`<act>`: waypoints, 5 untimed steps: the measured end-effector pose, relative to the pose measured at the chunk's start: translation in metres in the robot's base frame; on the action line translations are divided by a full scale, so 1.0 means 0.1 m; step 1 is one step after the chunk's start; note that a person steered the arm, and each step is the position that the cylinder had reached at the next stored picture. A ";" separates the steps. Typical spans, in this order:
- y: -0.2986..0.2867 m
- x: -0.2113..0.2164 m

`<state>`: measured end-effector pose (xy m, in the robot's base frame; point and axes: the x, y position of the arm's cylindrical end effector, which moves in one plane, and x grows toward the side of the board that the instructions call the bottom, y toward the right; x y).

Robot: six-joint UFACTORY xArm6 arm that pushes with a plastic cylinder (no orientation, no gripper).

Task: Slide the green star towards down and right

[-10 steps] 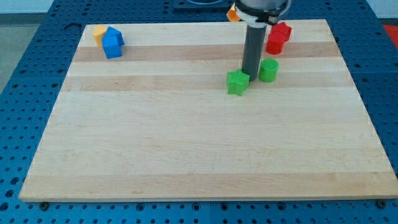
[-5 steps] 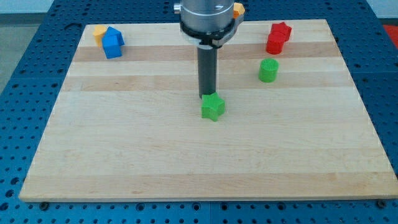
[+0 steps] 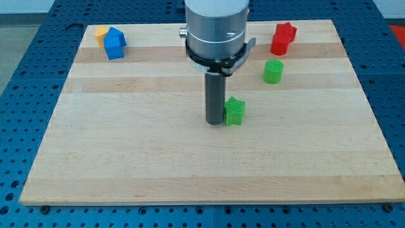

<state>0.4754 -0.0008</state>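
Observation:
The green star (image 3: 235, 111) lies near the middle of the wooden board (image 3: 158, 158), a little right of centre. My tip (image 3: 214, 121) rests on the board right against the star's left side, touching it. The dark rod rises from there to the grey arm body at the view's top.
A green cylinder (image 3: 273, 71) stands up and right of the star. A red star (image 3: 283, 38) is near the top right corner. A blue block (image 3: 114, 44) and a yellow block (image 3: 101, 31) sit together at the top left.
My tip has moved from behind the green star round to its left side. The star has slid to the right and slightly down.

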 end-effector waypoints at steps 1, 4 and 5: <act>-0.16 -0.01; -0.08 -0.22; 0.27 -0.03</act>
<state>0.4722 0.0262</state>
